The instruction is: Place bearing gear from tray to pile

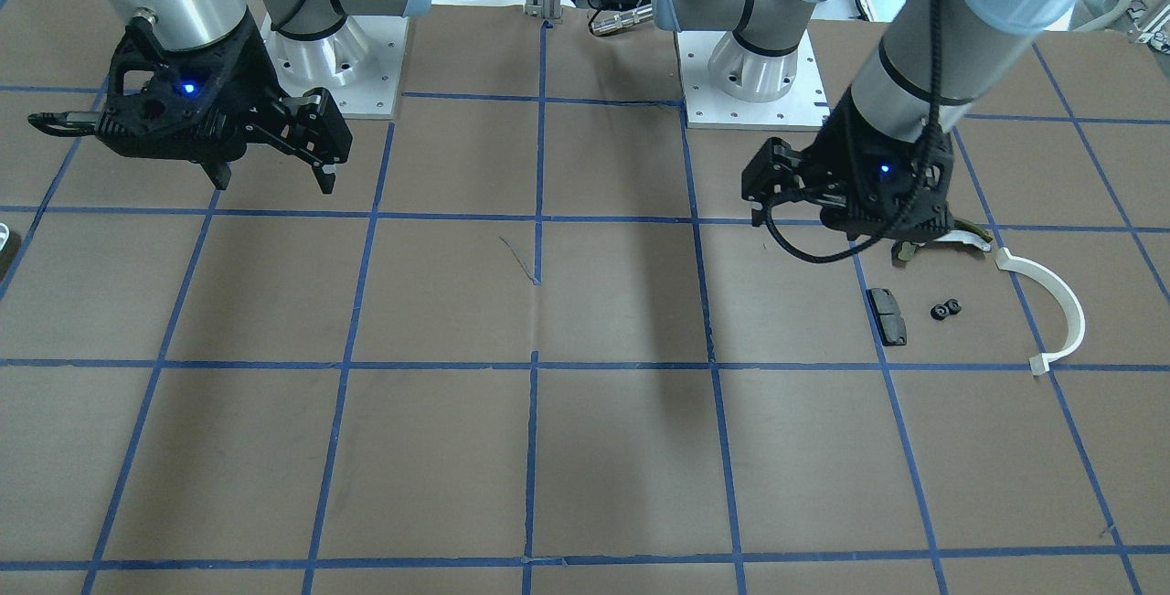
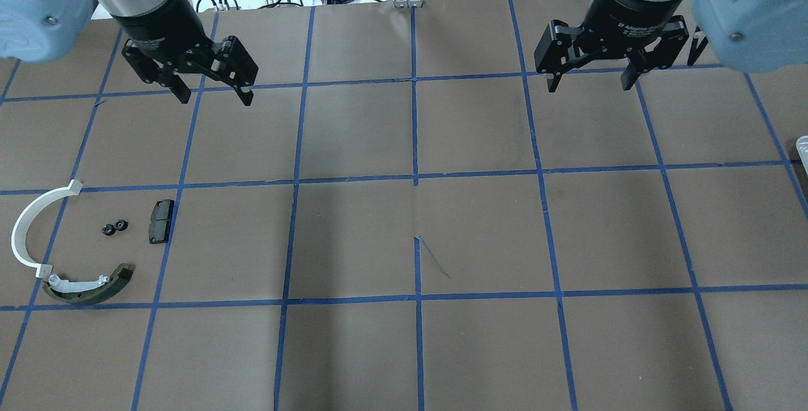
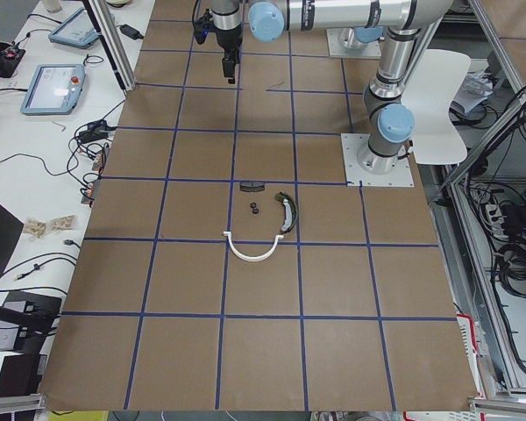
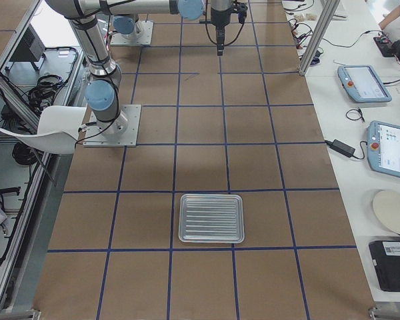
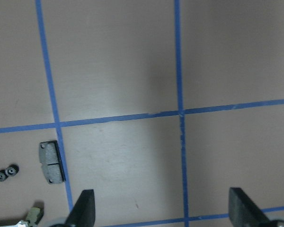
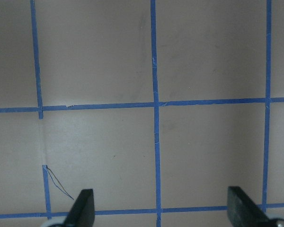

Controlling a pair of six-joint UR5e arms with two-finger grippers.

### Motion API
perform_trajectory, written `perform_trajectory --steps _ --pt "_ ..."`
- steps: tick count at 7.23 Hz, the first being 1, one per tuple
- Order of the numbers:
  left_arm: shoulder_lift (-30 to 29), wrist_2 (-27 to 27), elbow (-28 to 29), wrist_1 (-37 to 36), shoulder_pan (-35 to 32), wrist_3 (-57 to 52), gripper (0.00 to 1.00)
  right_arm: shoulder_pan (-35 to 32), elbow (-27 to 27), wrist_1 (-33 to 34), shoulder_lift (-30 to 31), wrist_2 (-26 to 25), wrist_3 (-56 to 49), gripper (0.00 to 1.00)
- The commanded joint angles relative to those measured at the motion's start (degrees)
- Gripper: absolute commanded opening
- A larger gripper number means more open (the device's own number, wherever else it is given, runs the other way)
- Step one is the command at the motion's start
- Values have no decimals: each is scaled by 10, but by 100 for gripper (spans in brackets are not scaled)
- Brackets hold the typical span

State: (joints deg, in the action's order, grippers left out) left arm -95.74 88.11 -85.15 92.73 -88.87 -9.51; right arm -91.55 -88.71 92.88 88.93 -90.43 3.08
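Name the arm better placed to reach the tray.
Right. The tray lies at the table end on the robot's right; the open right gripper hangs on that side, the left gripper across the table near the pile.

Shiny ribbed metal tray [image 4: 211, 218], matt paper table [image 4: 200, 120]

Brown table [image 5: 123, 61] gridded with blue tape [image 5: 179, 71]. A small black pad [image 5: 52, 162] lies on it. The bearing gear [image 5: 7, 172] sits just left of the pad, and the olive shoe [image 5: 35, 214] tip lies below it. The left gripper [image 5: 163, 210] fingers are spread wide to the pad's lower right.
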Motion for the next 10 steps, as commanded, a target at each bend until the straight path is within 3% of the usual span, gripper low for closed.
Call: perform_trajectory --steps 1,3,10 --pt "45 2 -5 51 -25 4 100 5 1 -1 0 1 -1 100" --pt "73 6 -60 38 -20 1 100 1 5 0 0 0 1 100" --pt "96 8 -97 16 -3 66 100 1 1 5 0 0 0 100"
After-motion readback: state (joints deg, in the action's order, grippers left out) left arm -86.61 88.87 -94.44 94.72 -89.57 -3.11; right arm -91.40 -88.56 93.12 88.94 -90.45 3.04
